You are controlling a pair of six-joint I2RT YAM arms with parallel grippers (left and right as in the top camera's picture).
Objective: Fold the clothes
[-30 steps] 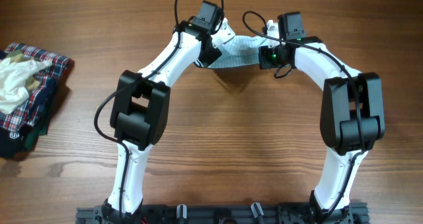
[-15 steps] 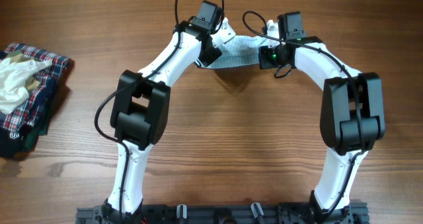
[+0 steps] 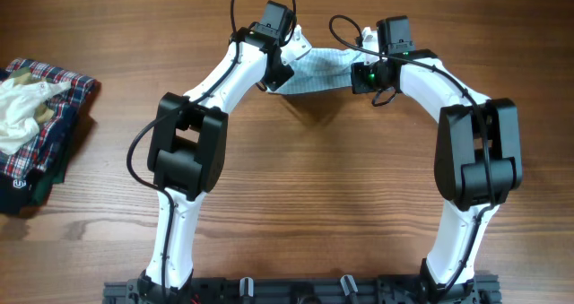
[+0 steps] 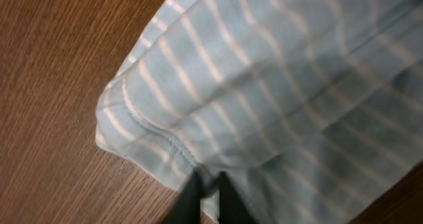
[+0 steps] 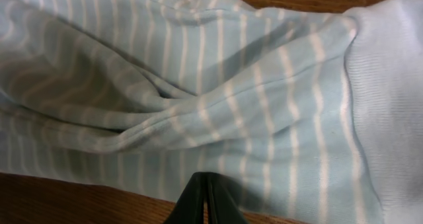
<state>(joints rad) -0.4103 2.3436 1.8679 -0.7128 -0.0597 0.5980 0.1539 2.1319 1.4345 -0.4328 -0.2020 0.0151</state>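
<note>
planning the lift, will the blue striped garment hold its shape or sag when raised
Likely floppy: the blue striped garment lies in soft wrinkles and should sag. Probably light, as the fabric looks thin. Its stitched hem may be firmer.

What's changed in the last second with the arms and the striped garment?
The left gripper shut on the garment and shifted slightly leftward. The right gripper stayed shut on the garment's other end; the plaid pile did not move.

plaid garment (image 3: 65, 91) | table's left edge | cream cloth (image 3: 20, 116) on top | wooden table (image 3: 314, 205)
</note>
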